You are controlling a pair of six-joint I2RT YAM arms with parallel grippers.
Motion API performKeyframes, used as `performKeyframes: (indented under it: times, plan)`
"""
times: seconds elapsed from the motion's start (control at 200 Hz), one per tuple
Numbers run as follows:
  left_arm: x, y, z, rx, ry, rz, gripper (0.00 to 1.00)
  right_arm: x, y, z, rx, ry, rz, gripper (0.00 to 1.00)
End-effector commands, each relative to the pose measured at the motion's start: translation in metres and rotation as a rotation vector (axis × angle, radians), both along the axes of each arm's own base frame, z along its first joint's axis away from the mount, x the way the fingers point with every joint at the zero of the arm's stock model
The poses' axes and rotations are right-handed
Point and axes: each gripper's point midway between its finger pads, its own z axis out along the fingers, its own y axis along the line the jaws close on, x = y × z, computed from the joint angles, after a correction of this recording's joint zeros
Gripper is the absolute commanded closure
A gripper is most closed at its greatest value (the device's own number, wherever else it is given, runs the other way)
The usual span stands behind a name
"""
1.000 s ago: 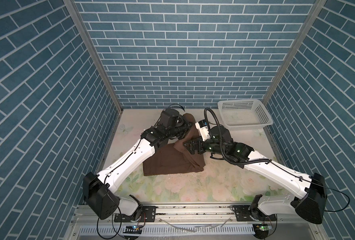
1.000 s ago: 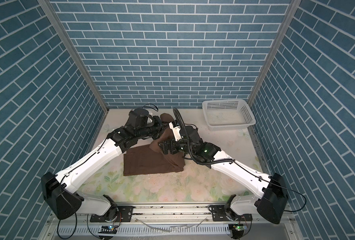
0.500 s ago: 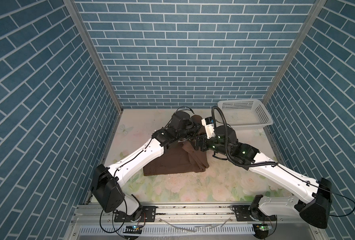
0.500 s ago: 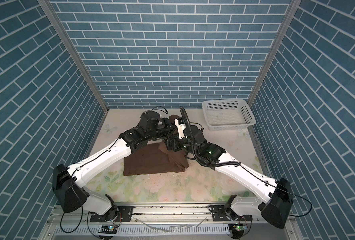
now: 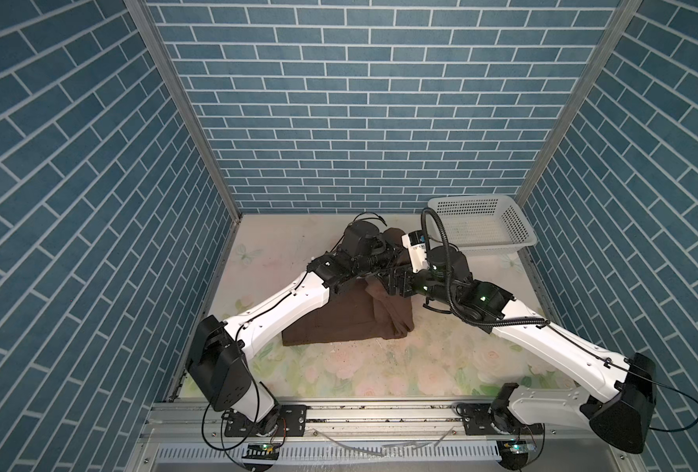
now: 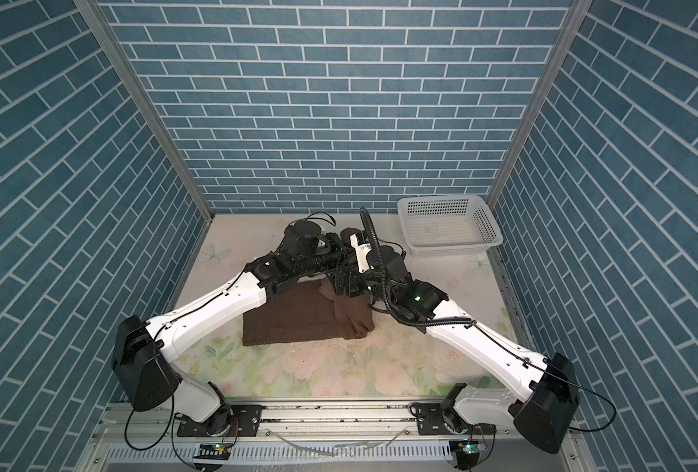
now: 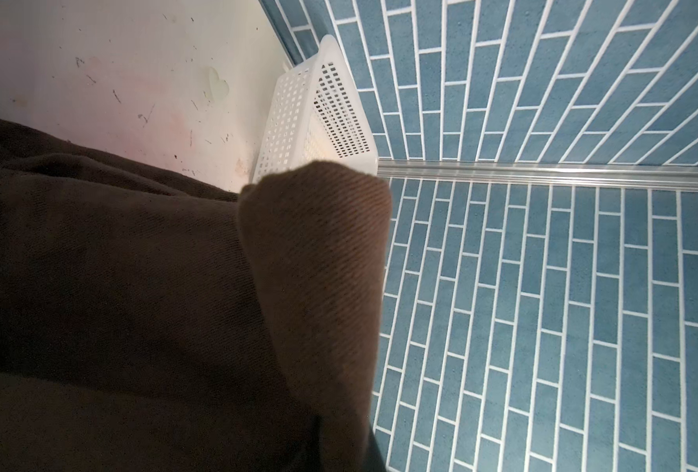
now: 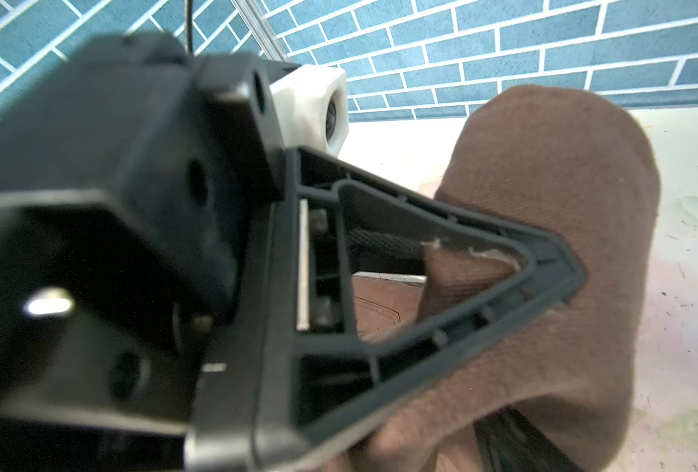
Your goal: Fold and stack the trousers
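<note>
**Mid-fold: left gripper holds up one end of the trousers**

The table point(image 5: 380, 380) carries the trousers point(image 5: 335, 323) at its middle. In both top views they are a rough rectangle already folded down, flat on the left part and bunched in thick ridges along the right edge. The basket point(image 5: 498, 246) stands apart in the far right corner with nothing in it.

The two arms meet above the far right corner of the trousers. The left gripper point(image 5: 386, 257) is closed on a flap point(image 8: 564, 184) of the cloth. The flap drapes over the gripper's tip and hides the fingers from its own wrist view. The right gripper point(image 5: 394, 282) hangs just beside it over the bunched edge. Its jaws are apart and not holding cloth.

I judge the folding step half done: one end is lifted but not yet laid. The next move seems to call for a second hold beside the first. That way the flap can travel level and land square on the flat part without dragging the layers beneath.
</note>
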Motion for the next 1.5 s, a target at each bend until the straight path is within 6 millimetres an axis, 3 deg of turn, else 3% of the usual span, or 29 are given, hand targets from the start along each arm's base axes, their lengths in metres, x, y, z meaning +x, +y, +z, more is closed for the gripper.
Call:
performKeyframes:
  times: [0.0, 0.23, 0.615, 0.82, 1.06, 1.195, 1.31, 1.495]
  plan:
    - [-0.003, 0.011, 0.05, -0.087, -0.093, 0.004, 1.0, 0.006, -0.028, -0.044, -0.129, 0.056, -0.081, 0.12]
    - [0.005, 0.028, 0.052, -0.071, -0.102, 0.043, 1.0, -0.016, -0.018, -0.045, -0.179, -0.014, -0.016, 0.09]
    - [0.015, 0.037, 0.042, -0.058, -0.089, 0.055, 1.0, -0.03, -0.029, -0.066, -0.302, -0.059, -0.029, 0.08]
    - [0.014, 0.034, 0.035, -0.065, -0.078, 0.048, 1.0, -0.01, -0.024, -0.054, -0.321, -0.096, -0.104, 0.08]
    - [0.009, 0.03, 0.038, -0.082, -0.079, 0.033, 1.0, 0.034, -0.006, -0.046, -0.222, -0.055, -0.208, 0.08]
    - [0.006, 0.024, 0.034, -0.097, -0.065, 0.018, 1.0, 0.057, -0.017, -0.031, -0.092, -0.004, -0.264, 0.18]
    - [0.007, 0.02, 0.028, -0.102, -0.052, 0.011, 1.0, 0.063, -0.024, -0.024, -0.038, 0.017, -0.263, 0.26]
    - [0.012, 0.014, 0.022, -0.112, -0.038, 0.0, 1.0, 0.044, -0.034, -0.022, -0.048, 0.042, -0.227, 0.13]
